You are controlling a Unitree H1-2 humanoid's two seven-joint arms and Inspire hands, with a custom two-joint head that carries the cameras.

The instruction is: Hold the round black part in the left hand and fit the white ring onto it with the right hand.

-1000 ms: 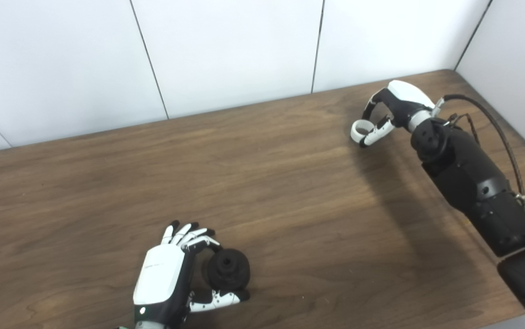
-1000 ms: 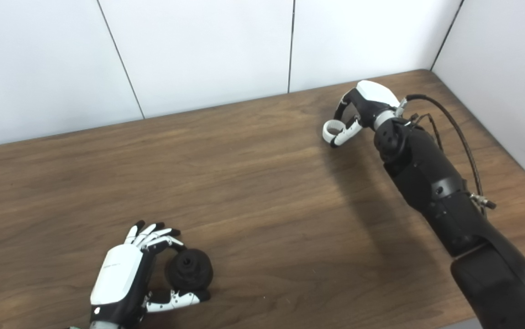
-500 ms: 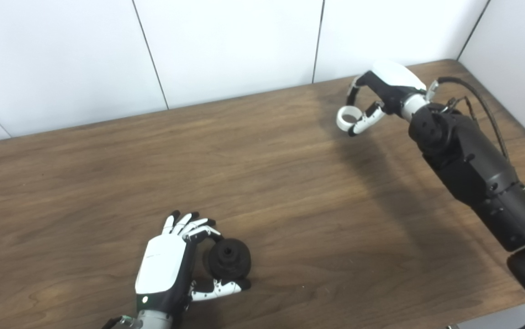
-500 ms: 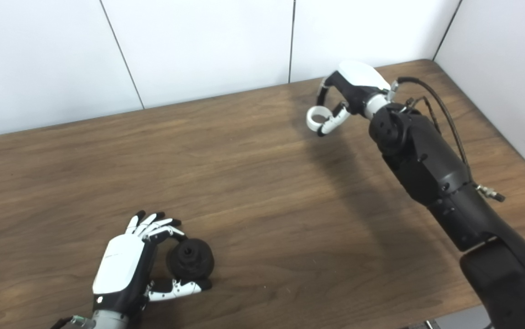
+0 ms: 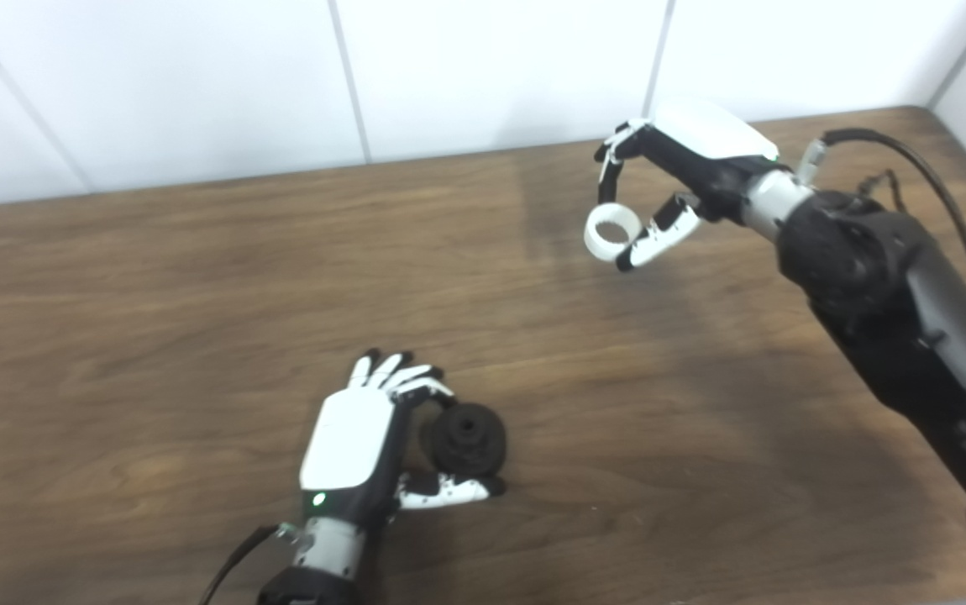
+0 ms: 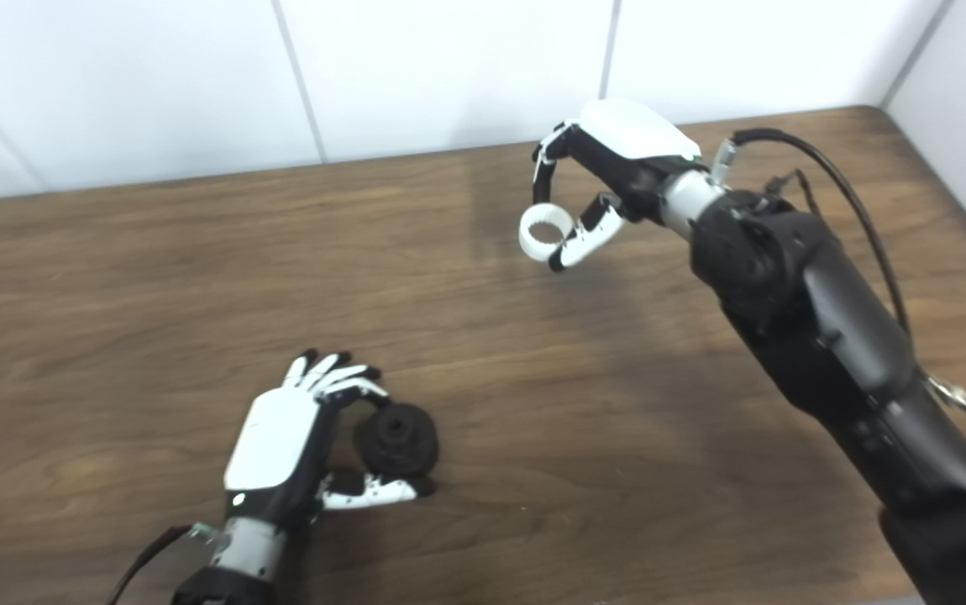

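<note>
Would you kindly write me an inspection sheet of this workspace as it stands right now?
Surface: brown wooden table, bare over most of its top.
Job's things: round black part at the near edge, in the left hand's grasp; white ring held above the table, far right, well apart from the part.
Clutter: nothing seen.
Hands: left robot hand low at the table, fingers and thumb around the black part; right robot hand raised, pinching the ring.
Cables: black cable looping along the right forearm; thin dark cable at the left wrist.
Surroundings: white panelled wall behind and at right.
</note>
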